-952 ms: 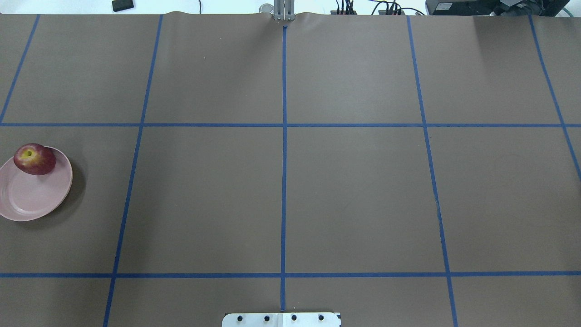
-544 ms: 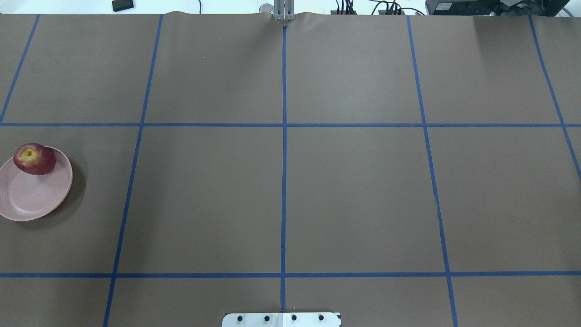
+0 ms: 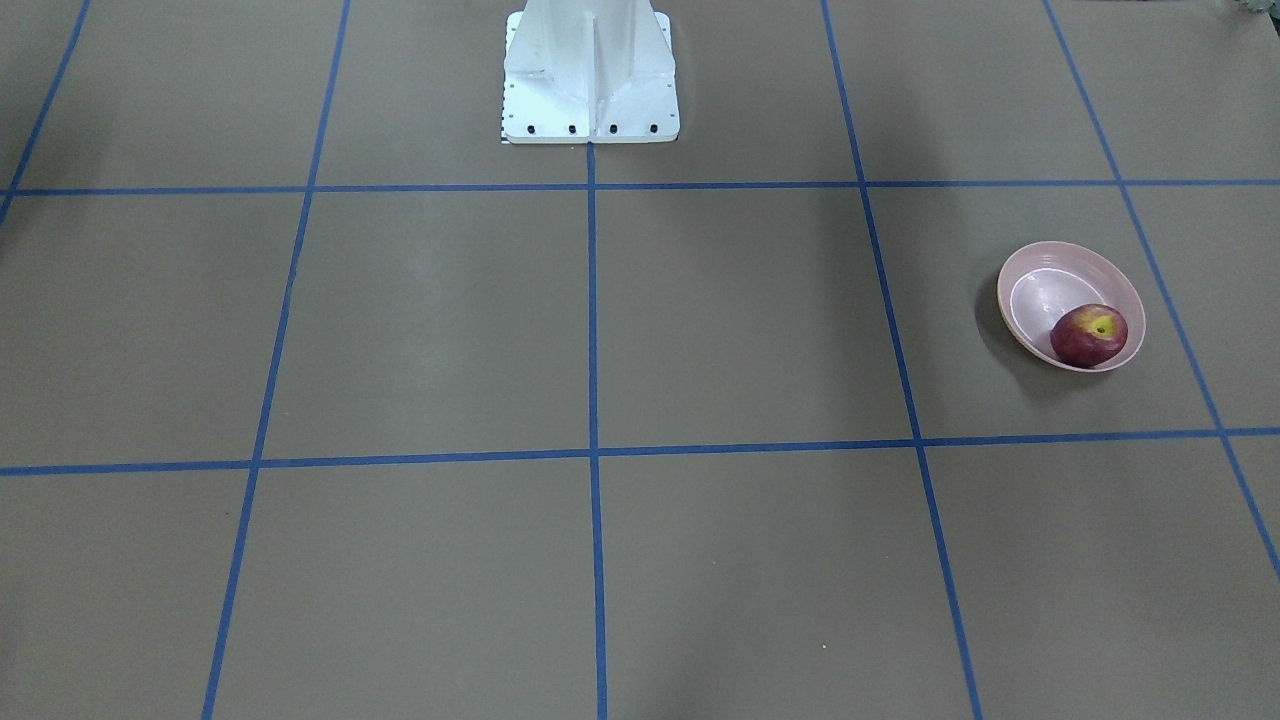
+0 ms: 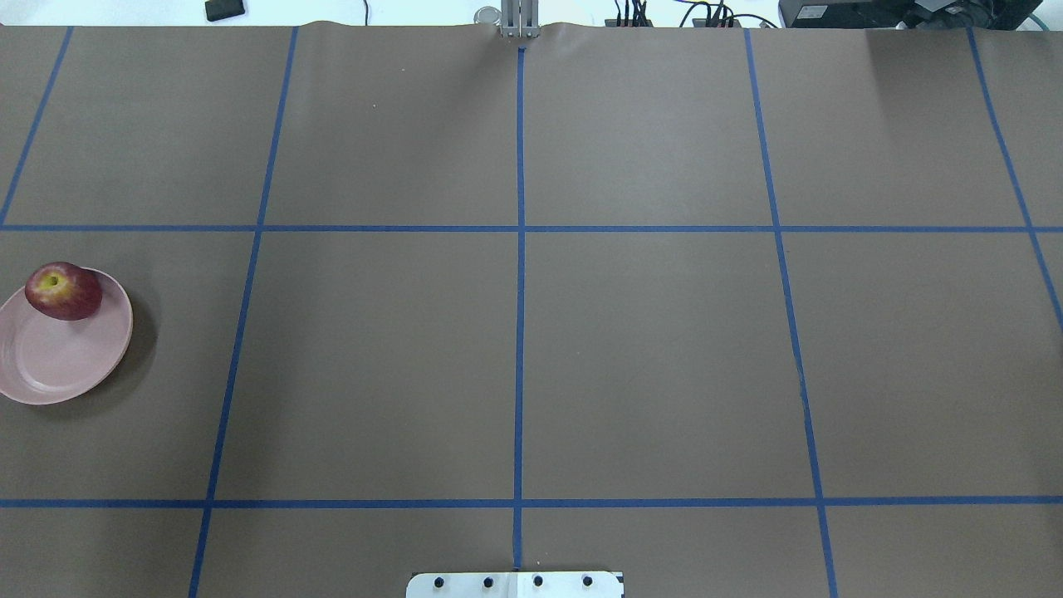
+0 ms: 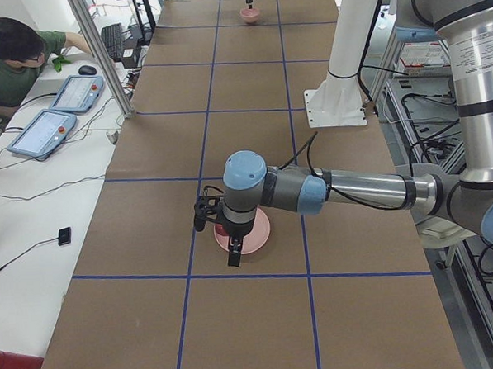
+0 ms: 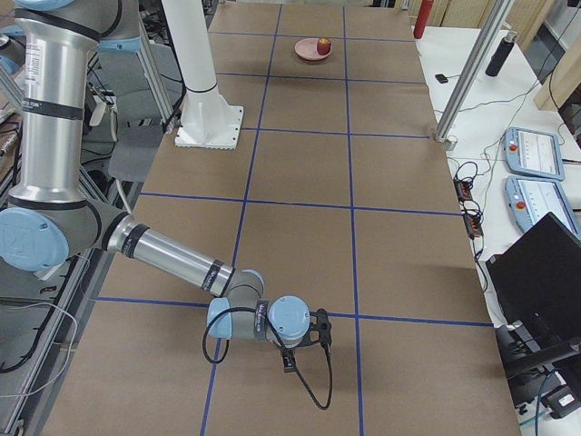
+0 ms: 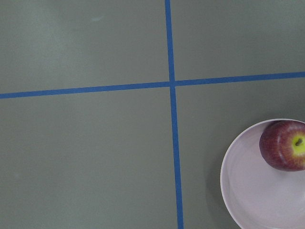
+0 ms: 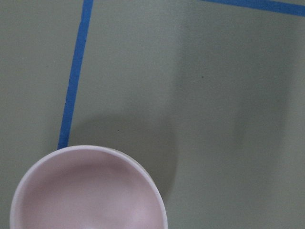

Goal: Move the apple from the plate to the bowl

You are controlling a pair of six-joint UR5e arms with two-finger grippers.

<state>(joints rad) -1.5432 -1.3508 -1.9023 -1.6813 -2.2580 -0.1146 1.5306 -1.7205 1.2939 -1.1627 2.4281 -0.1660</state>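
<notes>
**Task status:** not begun.
- The apple (image 4: pixel 63 291) lay on the plate (image 4: pixel 50 365), against its far rim, with the stem hollow up and nothing touching it.
- The plate sat at the left end of the table (image 4: pixel 648 349).
- The left hand (image 5: pixel 233 253) hung above the plate's edge. It stood wide open.
- The bowl (image 8: pixel 86 200) stood empty at the right end, well apart from the plate.
- The right hand (image 6: pixel 289 360) hung close over the bowl, likewise wide open.
- The grasp, lift, carry along the table and release into the bowl were all left to do. With the two dishes at opposite ends, a hand-over seemed likely.

**Surface:**
- A white pedestal base (image 3: pixel 590 80) stood at the near edge.
- The table was covered in brown paper.
- Blue tape lines (image 4: pixel 520 332) marked a grid across it.

**Room:**
- Cables (image 4: pixel 706 17) ran along the far edge.
- An operator in green (image 5: pixel 13 64) sat at a side bench with control pendants (image 5: pixel 45 133).
- A laptop (image 6: pixel 536 272) stood on the bench.
</notes>
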